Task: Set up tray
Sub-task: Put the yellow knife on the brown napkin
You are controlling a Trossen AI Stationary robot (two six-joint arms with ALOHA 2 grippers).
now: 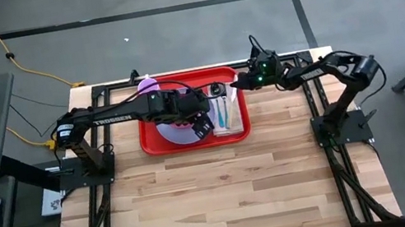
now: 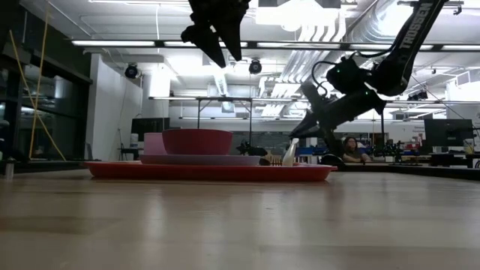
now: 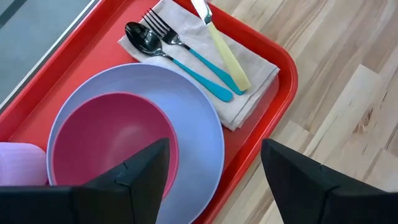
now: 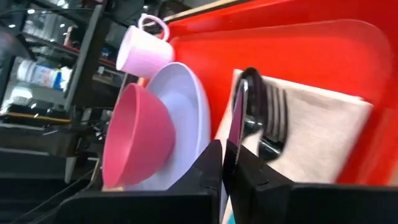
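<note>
Covering much of the round lavender plate [image 1: 175,131] from above, the left arm stretches rightward over the large flat red plastic tray [image 1: 230,73], which sits at the far middle of the pale wooden counter [image 1: 225,193]. Its left end effector [image 1: 203,123] hangs above the plate with fingers spread wide, holding nothing. A pink bowl [image 3: 106,146] rests on the plate; a pale pink mug [image 4: 144,48] stands beside it, cut off in the left wrist view. Further right, a spoon [image 3: 144,40] and fork lie on a folded napkin [image 3: 249,93], and the right end effector holds a yellow-handled knife by its blade above it. The right end effector [image 1: 237,84], fingers pressed together, reaches leftward over the tray's right edge.
</note>
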